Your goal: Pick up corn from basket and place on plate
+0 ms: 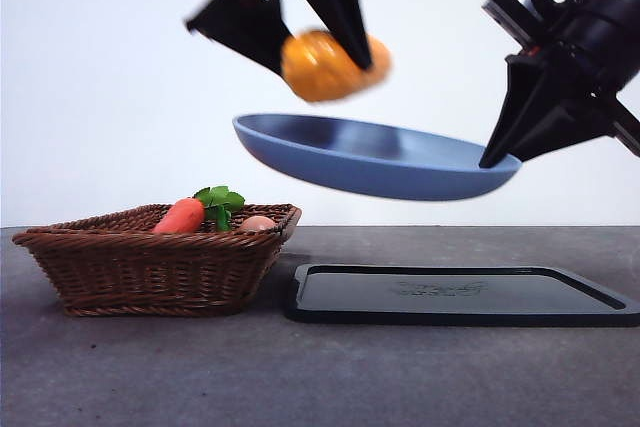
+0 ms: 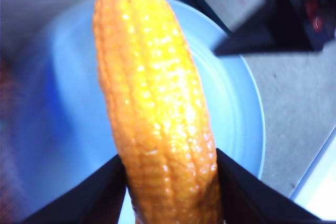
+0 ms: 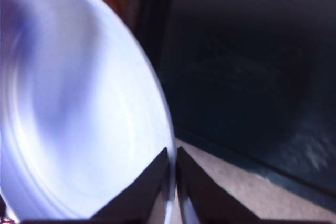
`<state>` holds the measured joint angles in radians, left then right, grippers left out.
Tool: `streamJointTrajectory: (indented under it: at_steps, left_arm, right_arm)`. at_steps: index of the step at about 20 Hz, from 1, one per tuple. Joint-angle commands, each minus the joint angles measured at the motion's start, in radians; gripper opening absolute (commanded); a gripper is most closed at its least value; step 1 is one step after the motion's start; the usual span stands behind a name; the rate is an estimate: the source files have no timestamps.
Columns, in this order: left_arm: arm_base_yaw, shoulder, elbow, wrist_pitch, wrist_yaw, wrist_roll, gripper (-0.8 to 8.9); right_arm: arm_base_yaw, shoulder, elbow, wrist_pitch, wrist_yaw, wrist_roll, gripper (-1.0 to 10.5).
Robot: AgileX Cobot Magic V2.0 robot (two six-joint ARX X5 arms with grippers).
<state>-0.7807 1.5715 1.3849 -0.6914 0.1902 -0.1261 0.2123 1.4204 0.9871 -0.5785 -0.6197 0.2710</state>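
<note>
A: Start with the claws. What has the left gripper (image 2: 170, 182) got?

B: Its two black jaws are clamped on the corn (image 2: 155, 103), one on each side of the cob near one end. The rest of the cob juts out past the jaws, bumpy and glossy. In the front view that gripper (image 1: 320, 47) comes down from the top, with the corn (image 1: 325, 65) seen end-on as an orange lump, slightly blurred.

A: And where is the corn in relation to the plate?

B: Above it, in the air. It hangs over the left half of the plate (image 1: 375, 162) without touching it. From the left wrist the plate (image 2: 231, 124) spreads pale blue behind the cob.

A: The plate is off the table?

B: Yes. The right gripper (image 3: 172, 182) has pinched its rim: the jaws are nearly closed, with the thin edge of the plate (image 3: 79, 108) between them. In the front view this gripper (image 1: 500, 155) grips the plate's right edge, and the plate hangs tilted, its left side higher, over the black tray (image 1: 460, 297).

A: What about the basket?

B: The basket (image 1: 150, 267) stands on the grey table (image 1: 300, 377), just left of the tray and below the raised plate. A carrot (image 1: 182, 215) with green leaves and a small pale ball (image 1: 258, 223) lie in it.
</note>
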Motion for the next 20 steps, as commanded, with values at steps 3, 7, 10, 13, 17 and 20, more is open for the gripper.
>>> streamJointTrajectory:
  at_steps: [3,7,10,13,17,20]
  left_arm:
    - [-0.051,0.12,0.018,0.072,-0.004,0.066,1.78]
    - [-0.058,0.166,0.018,0.079,-0.007,0.066,2.29]
    - [-0.058,0.166,0.018,0.079,-0.007,0.066,3.64]
    - [-0.058,0.166,0.019,0.081,-0.006,0.066,4.21]
    - [-0.058,0.147,0.064,0.058,-0.006,0.061,4.22]
    - [-0.058,0.114,0.139,-0.001,-0.006,0.064,4.22]
  right_arm:
    - [-0.006,0.011,0.051,-0.016,-0.014,0.01,0.0]
    - [-0.019,0.011,0.051,-0.046,-0.013,-0.017,0.0]
    - [-0.022,0.011,0.051,-0.048,-0.009,-0.021,0.0]
    - [-0.028,0.011,0.051,-0.047,-0.008,-0.027,0.0]
    - [-0.036,0.011,0.051,-0.047,0.001,-0.038,0.0]
    - [-0.052,0.011,0.051,-0.047,0.024,-0.044,0.0]
